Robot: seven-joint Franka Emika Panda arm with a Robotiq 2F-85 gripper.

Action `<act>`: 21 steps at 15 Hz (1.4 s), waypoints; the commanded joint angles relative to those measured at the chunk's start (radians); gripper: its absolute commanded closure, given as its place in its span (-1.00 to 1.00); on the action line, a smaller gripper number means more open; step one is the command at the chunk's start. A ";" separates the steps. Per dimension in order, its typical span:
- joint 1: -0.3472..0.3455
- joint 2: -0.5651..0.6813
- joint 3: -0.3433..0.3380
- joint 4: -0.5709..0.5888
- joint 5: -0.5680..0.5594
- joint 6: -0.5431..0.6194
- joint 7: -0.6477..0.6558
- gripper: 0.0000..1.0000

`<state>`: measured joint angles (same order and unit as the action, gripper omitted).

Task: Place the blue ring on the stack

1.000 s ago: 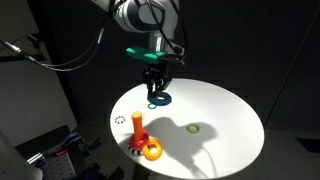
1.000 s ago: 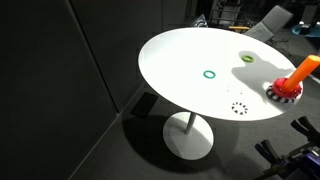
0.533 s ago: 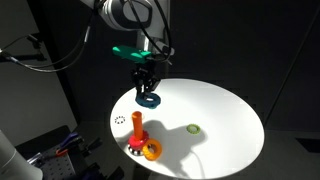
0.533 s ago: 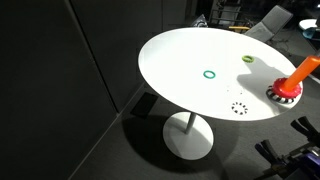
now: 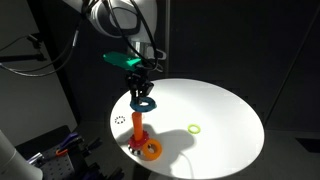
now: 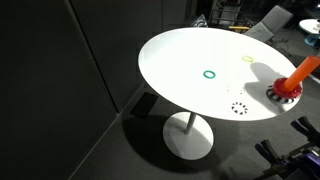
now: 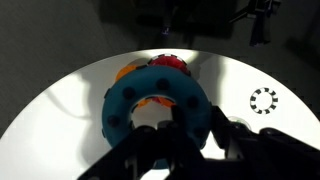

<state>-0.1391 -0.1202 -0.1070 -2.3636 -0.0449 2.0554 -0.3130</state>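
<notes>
My gripper [image 5: 140, 92] is shut on the blue ring [image 5: 144, 104] and holds it in the air just above the red-orange peg of the stack [image 5: 137, 129]. A thick orange ring [image 5: 151, 150] lies at the peg's foot. In the wrist view the gripper [image 7: 186, 126] clamps the blue ring's near rim [image 7: 120, 105], with one finger inside the hole. The stack's red ring [image 7: 170, 63] and the orange ring [image 7: 128, 72] show just beyond the blue ring. The stack also shows in an exterior view [image 6: 299, 74]; the gripper is out of that view.
The round white table [image 5: 230, 110] carries a thin green ring outline [image 5: 194, 128] and a dotted circle mark [image 5: 120, 120]. The mark also shows in the wrist view [image 7: 263, 100]. Two thin green ring outlines [image 6: 209, 74] [image 6: 247, 59] show in an exterior view. All around is dark.
The gripper has carried the blue ring a short way towards the peg. It now hangs right above the peg's top.
</notes>
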 commanded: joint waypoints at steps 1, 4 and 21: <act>0.014 -0.033 -0.007 -0.051 -0.015 0.056 0.012 0.79; 0.018 -0.038 -0.005 -0.072 -0.019 0.073 0.015 0.79; 0.022 -0.050 -0.004 -0.147 -0.055 0.153 0.045 0.79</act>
<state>-0.1222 -0.1402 -0.1070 -2.4830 -0.0705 2.1838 -0.3023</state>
